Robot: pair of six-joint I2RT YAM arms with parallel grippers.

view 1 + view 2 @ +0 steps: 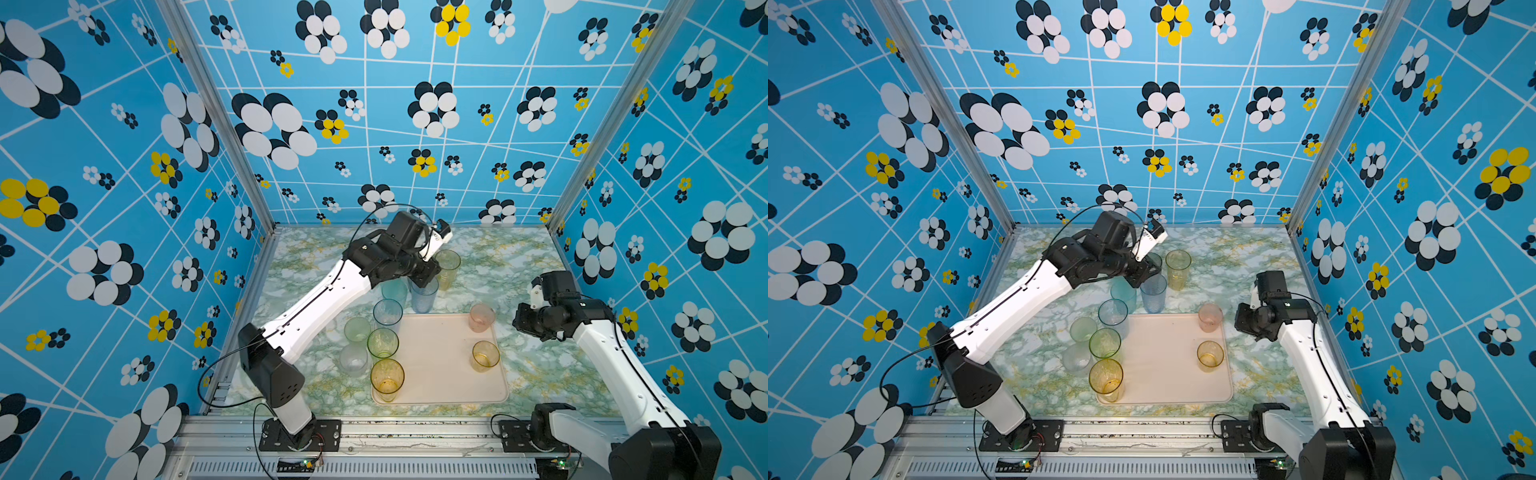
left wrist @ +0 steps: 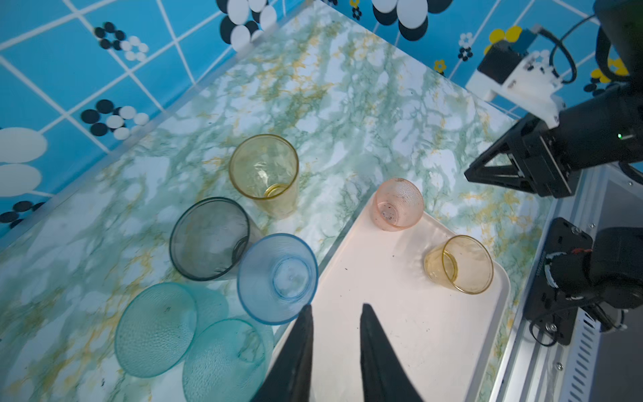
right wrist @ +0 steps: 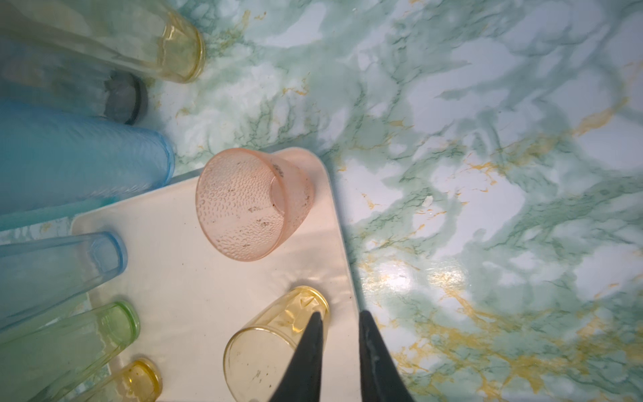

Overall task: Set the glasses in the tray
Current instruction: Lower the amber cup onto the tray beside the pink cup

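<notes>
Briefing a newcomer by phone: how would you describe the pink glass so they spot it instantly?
Find the big cream tray on the marbled table. The pink glass stands in its far right corner, behind a short amber glass; it is the only pink one.

The tray (image 1: 436, 374) lies on the table (image 1: 536, 374) near its front edge. Two short glasses (image 1: 485, 356) stand inside along the tray's right edge. Three tall glasses (image 1: 382, 343) line its left edge. Other glasses (image 1: 424, 296) stand behind its far left corner.
</notes>
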